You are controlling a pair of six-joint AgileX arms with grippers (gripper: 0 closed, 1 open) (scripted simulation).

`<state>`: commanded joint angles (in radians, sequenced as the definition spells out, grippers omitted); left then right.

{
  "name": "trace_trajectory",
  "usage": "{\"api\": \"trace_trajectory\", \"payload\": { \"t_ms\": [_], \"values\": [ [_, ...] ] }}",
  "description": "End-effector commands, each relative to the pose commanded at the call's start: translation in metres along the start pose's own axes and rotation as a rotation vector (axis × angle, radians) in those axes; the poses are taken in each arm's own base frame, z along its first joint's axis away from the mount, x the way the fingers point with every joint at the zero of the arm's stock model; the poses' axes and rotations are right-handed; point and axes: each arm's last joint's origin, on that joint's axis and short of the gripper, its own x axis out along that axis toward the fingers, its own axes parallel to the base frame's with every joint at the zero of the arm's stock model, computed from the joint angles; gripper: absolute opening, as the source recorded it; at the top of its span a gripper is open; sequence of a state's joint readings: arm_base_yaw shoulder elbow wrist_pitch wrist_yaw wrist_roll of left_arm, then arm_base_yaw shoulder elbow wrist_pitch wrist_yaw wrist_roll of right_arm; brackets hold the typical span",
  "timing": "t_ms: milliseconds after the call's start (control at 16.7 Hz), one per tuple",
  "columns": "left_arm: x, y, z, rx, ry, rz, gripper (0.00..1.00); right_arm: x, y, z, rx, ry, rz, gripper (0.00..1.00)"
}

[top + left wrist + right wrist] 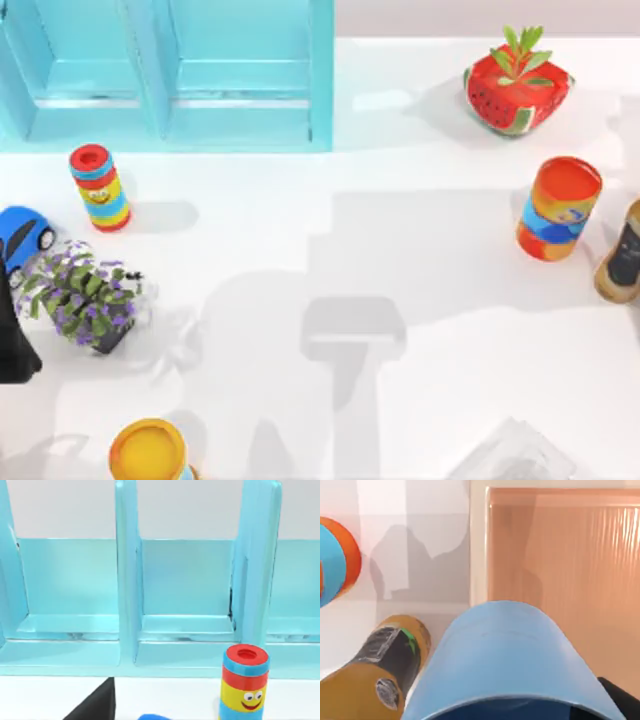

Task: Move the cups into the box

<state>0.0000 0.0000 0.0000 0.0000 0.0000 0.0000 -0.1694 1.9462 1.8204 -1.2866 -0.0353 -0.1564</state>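
Note:
A plain blue cup hangs close under my right wrist camera, with my right gripper shut on it. One dark finger shows beside the cup. The cup is over the cream rim of the box, whose peach-orange floor spreads out beyond it. My left arm stays parked at the table's left edge, beside the purple flower pot.
A teal shelf unit stands at the back left, with a striped cylinder and a blue toy car before it. An orange-and-blue can, a brown bottle and a watermelon planter stand on the right.

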Motion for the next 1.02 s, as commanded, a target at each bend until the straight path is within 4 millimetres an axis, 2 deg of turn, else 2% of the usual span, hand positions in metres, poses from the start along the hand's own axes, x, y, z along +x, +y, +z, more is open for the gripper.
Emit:
{"api": "trace_trajectory", "payload": {
  "t_ms": [120,240,420,540,840,1020],
  "values": [
    [0.0,0.0,0.0,0.0,0.0,0.0,1.0,0.003,-0.046,-0.016,0.006,0.064,-0.01,0.0],
    [0.0,0.0,0.0,0.0,0.0,0.0,1.0,0.001,-0.083,-0.036,0.012,0.115,-0.005,0.0],
    [0.0,0.0,0.0,0.0,0.0,0.0,1.0,-0.009,-0.117,-0.062,0.013,0.14,0.007,0.0],
    [0.0,0.0,0.0,0.0,0.0,0.0,1.0,-0.014,-0.124,-0.069,0.01,0.137,0.009,0.0],
    [0.0,0.0,0.0,0.0,0.0,0.0,1.0,-0.013,-0.124,-0.068,0.006,0.137,0.008,0.0],
    [0.0,0.0,0.0,0.0,0.0,0.0,1.0,0.003,-0.121,-0.069,0.0,0.134,0.006,0.0]
  ]
}}
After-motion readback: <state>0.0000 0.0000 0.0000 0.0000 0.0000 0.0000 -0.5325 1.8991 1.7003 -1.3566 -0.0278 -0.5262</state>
